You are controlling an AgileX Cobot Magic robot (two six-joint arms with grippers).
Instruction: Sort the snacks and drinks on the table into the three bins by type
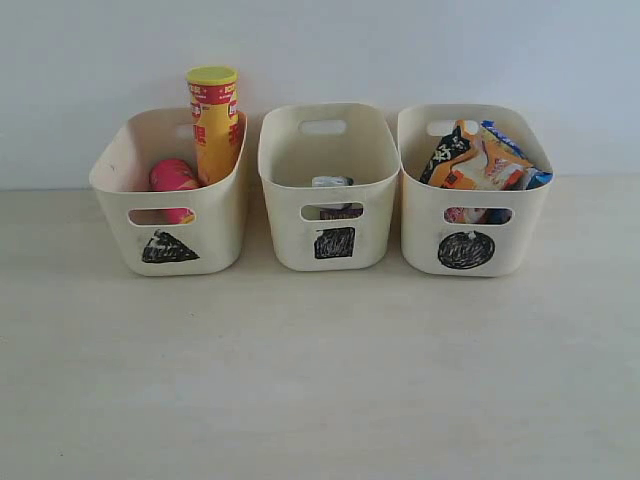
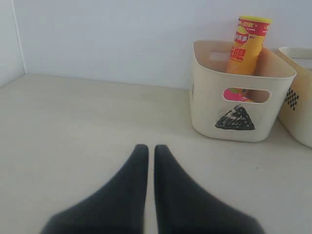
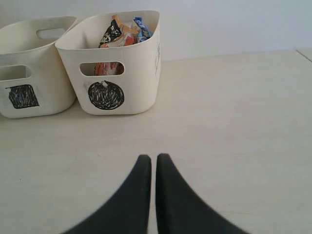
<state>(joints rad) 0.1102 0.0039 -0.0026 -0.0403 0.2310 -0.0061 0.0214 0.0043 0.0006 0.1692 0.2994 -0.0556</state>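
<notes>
Three cream bins stand in a row at the back of the beige table [image 1: 320, 380]. The triangle bin [image 1: 170, 255] holds a tall yellow chip canister [image 1: 214, 120] leaning upright and a pink canister [image 1: 172, 177]. In the square bin [image 1: 335, 255] lie the drink cartons [image 1: 331, 184], mostly hidden. The circle bin [image 1: 466, 262] is filled with foil snack bags [image 1: 480, 157]. My left gripper [image 2: 147, 148] hovers shut over bare table, short of the triangle bin [image 2: 239, 131]. My right gripper [image 3: 151, 158] is shut and empty, short of the circle bin [image 3: 109, 78]. Neither gripper shows in the exterior view.
A pale wall [image 1: 320, 50] rises right behind the bins. In the left wrist view a side wall [image 2: 7, 44] meets the table at its far corner. The table's edge [image 3: 303, 53] shows beyond the circle bin in the right wrist view.
</notes>
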